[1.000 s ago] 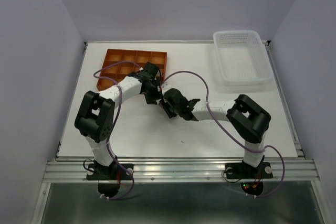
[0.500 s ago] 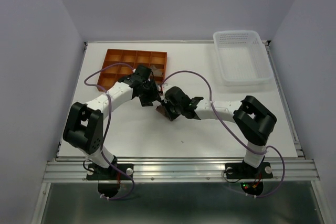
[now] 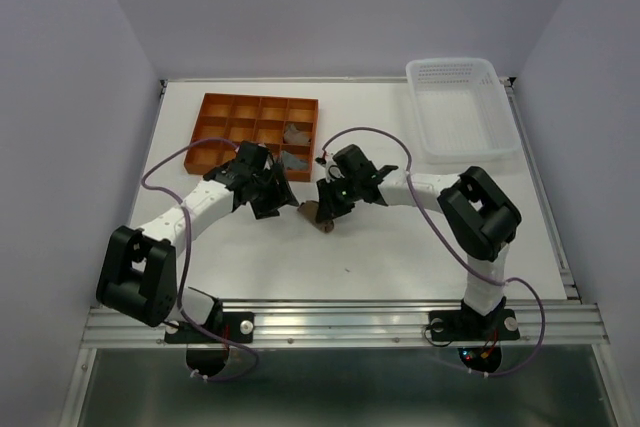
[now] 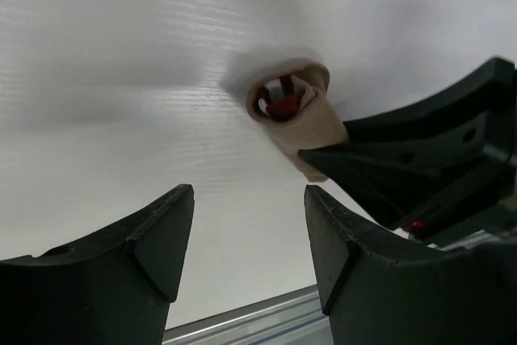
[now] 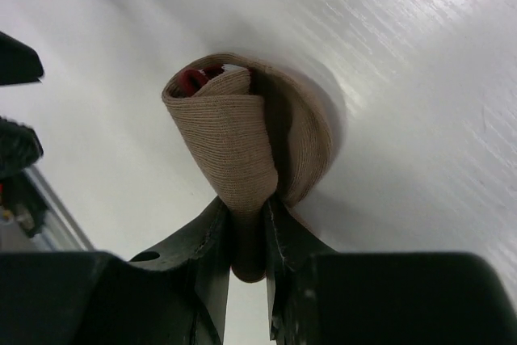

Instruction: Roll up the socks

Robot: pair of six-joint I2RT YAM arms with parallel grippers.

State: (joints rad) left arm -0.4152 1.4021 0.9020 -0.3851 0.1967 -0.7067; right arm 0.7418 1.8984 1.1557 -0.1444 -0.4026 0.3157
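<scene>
A tan-brown sock [image 5: 242, 131], rolled into a bundle with a red-white striped part [image 4: 279, 99] showing at its core, rests on the white table near the middle [image 3: 318, 216]. My right gripper [image 5: 249, 220] is shut on the bundle's near end, pinching the fabric between its fingers; in the top view it [image 3: 328, 203] sits just right of the bundle. My left gripper [image 4: 246, 199] stands open and empty, apart from the sock [image 4: 291, 111], to the left of it [image 3: 281, 197]. Two grey socks [image 3: 295, 134] lie in the orange tray's right compartments.
An orange compartment tray [image 3: 225, 122] sits at the back left. A white plastic basket [image 3: 452, 63] stands at the back right. The table's metal front rail [image 3: 340, 322] runs along the near edge. Purple cables loop over both arms.
The left arm has drawn back to the left, away from the sock, with its jaws wider. The right gripper has closed on the tan bundle and its arm has swung toward the back.
</scene>
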